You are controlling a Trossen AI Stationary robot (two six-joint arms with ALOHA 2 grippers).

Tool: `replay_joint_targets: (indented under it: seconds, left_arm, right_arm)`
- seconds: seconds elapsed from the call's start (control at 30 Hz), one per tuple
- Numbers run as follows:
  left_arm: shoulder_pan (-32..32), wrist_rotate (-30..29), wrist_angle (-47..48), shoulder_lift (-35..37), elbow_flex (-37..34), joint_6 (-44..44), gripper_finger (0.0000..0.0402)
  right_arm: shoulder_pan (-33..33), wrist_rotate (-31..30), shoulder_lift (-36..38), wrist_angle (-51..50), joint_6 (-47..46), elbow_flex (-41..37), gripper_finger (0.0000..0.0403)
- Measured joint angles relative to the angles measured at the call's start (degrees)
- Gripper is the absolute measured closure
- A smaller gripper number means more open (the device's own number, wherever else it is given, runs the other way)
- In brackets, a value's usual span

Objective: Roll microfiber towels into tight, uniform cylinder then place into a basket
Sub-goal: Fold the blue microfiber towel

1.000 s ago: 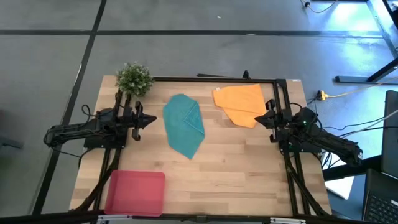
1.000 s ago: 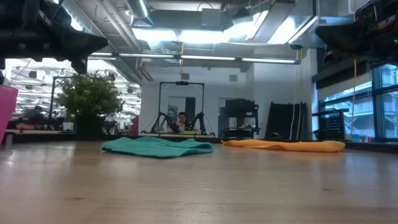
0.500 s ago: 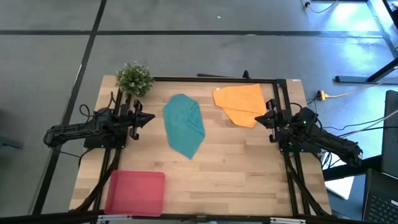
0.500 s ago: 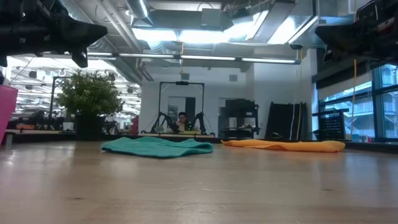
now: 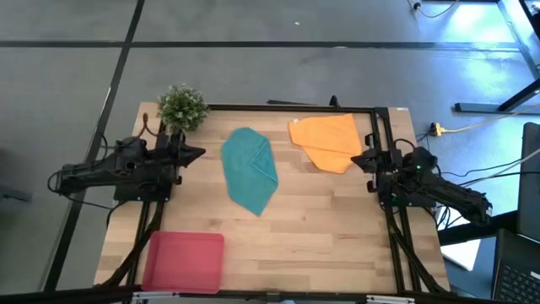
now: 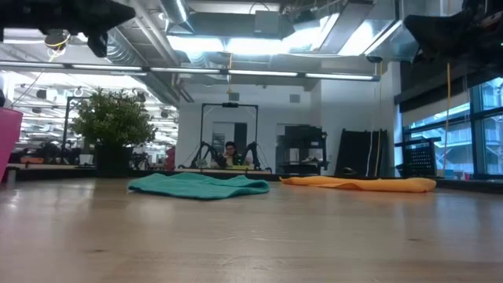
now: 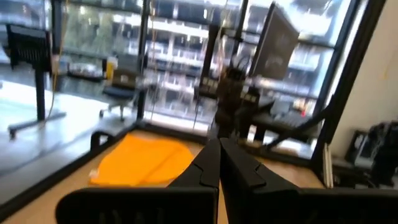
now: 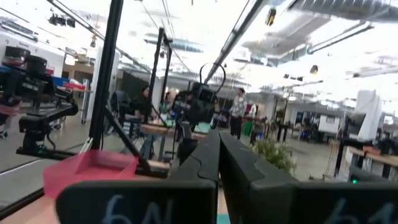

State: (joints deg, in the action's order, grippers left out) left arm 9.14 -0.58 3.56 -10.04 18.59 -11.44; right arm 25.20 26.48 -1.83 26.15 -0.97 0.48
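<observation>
Items, placed from the teal towel [image 5: 250, 170] at the table's middle:

- Teal towel: flat, unrolled; in the high view its long axis runs from the table's far edge toward the near edge, tapering to a point at the near end.
- Orange towel [image 5: 327, 140]: flat, unrolled, just beyond the teal one toward the far right corner, not touching it.
- Basket [image 5: 184, 262]: red-pink, well apart from the teal towel, at the near left corner; nothing in it.
- Left gripper [image 5: 192, 154]: raised, beside the teal towel's left edge, tips aimed at it; fingers pressed together, as your left wrist view shows [image 7: 219, 163].
- Right gripper [image 5: 358, 160]: raised, just beside the orange towel's right edge, farther from the teal; fingers likewise together [image 8: 217, 155].
- Potted plant [image 5: 182, 106]: far left corner.

Judgement: your left arm is nearer the teal towel, and rolling would run along that long axis.

The low view shows both towels lying flat on the table; only the high view gives their outlines.
</observation>
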Motion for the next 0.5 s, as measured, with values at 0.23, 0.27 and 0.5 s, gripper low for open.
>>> replay_joint_targets:
  seconds: [0.23, 0.27, 0.5]
  left_arm:
    - [-1.6, -1.3, 5.0, -13.3, 8.1, 3.0, 0.0401]
    - [-2.1, -1.8, 5.3, -15.1, 9.1, 3.4, 0.0401]
    - [-6.0, -7.7, 16.7, -26.2, 17.2, 5.7, 0.0401]
  right_arm:
    - [0.0, 0.0, 0.0, 4.5, 0.1, 0.0, 0.0392]
    - [0.0, 0.0, 0.0, 4.7, 0.5, 0.0, 0.0392]
    - [0.0, 0.0, 0.0, 5.7, 3.0, 0.0, 0.0392]
